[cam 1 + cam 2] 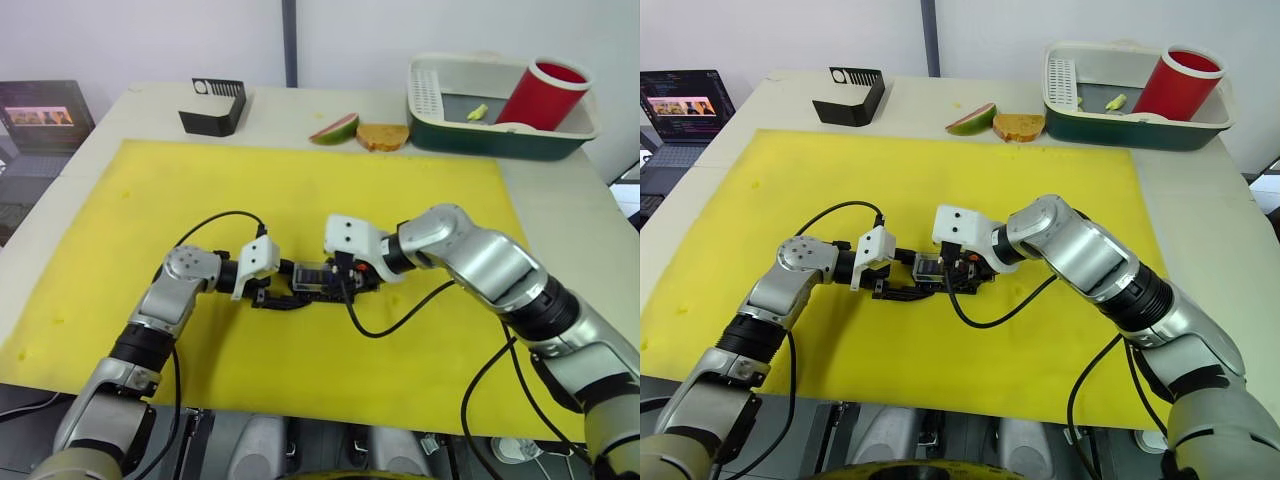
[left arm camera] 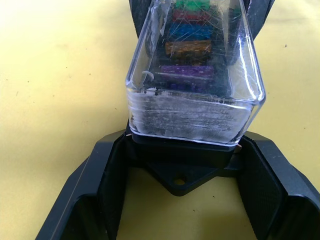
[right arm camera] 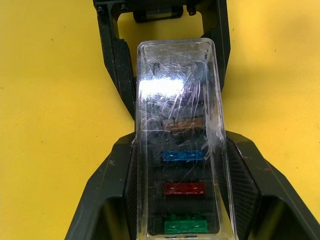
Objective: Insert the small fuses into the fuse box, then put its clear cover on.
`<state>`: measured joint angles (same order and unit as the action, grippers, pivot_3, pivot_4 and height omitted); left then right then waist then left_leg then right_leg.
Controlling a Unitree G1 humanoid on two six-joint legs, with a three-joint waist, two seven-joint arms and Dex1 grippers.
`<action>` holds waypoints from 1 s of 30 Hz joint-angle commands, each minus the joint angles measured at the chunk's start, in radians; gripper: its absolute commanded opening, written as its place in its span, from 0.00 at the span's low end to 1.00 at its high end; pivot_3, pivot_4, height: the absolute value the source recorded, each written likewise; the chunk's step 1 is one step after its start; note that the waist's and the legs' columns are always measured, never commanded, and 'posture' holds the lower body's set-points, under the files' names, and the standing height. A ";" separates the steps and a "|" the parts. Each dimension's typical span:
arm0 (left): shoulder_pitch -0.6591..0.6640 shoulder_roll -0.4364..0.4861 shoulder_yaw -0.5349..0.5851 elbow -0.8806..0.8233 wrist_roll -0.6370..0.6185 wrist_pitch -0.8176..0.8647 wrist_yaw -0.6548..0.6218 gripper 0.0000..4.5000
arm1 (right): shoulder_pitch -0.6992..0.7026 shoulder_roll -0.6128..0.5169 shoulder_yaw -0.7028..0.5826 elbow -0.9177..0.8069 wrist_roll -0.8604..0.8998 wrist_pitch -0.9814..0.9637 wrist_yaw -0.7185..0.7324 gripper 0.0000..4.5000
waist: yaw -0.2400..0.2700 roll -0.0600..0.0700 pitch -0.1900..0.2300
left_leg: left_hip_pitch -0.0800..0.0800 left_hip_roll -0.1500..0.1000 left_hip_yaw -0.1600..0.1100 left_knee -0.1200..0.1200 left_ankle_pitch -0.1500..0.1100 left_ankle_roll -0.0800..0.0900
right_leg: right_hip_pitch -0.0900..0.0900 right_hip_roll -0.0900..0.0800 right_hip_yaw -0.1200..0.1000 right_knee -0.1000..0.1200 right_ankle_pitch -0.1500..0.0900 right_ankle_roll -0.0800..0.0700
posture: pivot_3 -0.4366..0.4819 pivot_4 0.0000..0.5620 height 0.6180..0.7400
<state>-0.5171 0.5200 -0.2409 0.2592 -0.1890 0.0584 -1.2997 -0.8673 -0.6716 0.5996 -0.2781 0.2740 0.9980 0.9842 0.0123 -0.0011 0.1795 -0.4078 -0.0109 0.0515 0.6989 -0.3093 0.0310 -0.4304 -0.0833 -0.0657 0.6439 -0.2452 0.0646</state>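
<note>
Covering coloured small fuses [image 3: 184,155], scratched clear cover [image 3: 180,100] sits.

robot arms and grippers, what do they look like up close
Both arms are silver-grey metal with black joint bands and loose black cables. Each wrist carries a white angular block; the right one has two dark dots. The left gripper and right gripper each have two broad, matte black fingers.

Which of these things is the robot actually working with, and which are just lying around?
In use: clear cover, fuses beneath it, fuse box, left gripper, right gripper.
Lying about: black holder, fruit slice, bread, tray, red cup, laptop.
</note>
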 commanded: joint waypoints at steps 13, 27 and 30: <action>0.023 0.002 -0.014 -0.037 0.007 0.013 0.000 0.57 | 0.019 0.035 -0.127 -0.040 0.035 0.057 -0.031 0.76 | -0.002 0.000 0.000 | 0.000 0.000 0.000 0.000 0.000 0.000 | -0.001 0.000 0.000 0.000 0.000 0.000 | 0.48 0.27 1.00; 0.030 0.001 -0.016 -0.050 0.008 0.018 0.008 0.57 | 0.003 0.023 -0.153 -0.104 0.107 0.135 -0.017 0.76 | -0.002 0.000 0.000 | -0.001 0.000 0.000 0.000 0.000 0.000 | -0.001 0.000 0.000 0.000 0.000 0.000 | 0.48 0.27 1.00; 0.031 0.001 -0.016 -0.049 0.010 0.018 0.011 0.57 | 0.007 0.011 -0.149 -0.117 0.112 0.136 -0.019 0.76 | -0.002 0.000 0.000 | -0.001 0.000 0.000 0.000 0.000 0.000 | -0.001 0.000 0.000 0.000 0.000 0.000 | 0.48 0.27 1.00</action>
<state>-0.5026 0.5247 -0.2397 0.2249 -0.1863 0.0739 -1.2858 -0.8471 -0.6506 0.4792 -0.3552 0.3746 1.1370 0.9616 0.0104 -0.0006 0.1795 -0.4084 -0.0109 0.0515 0.6987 -0.3094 0.0310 -0.4312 -0.0838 -0.0658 0.6436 -0.2452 0.0646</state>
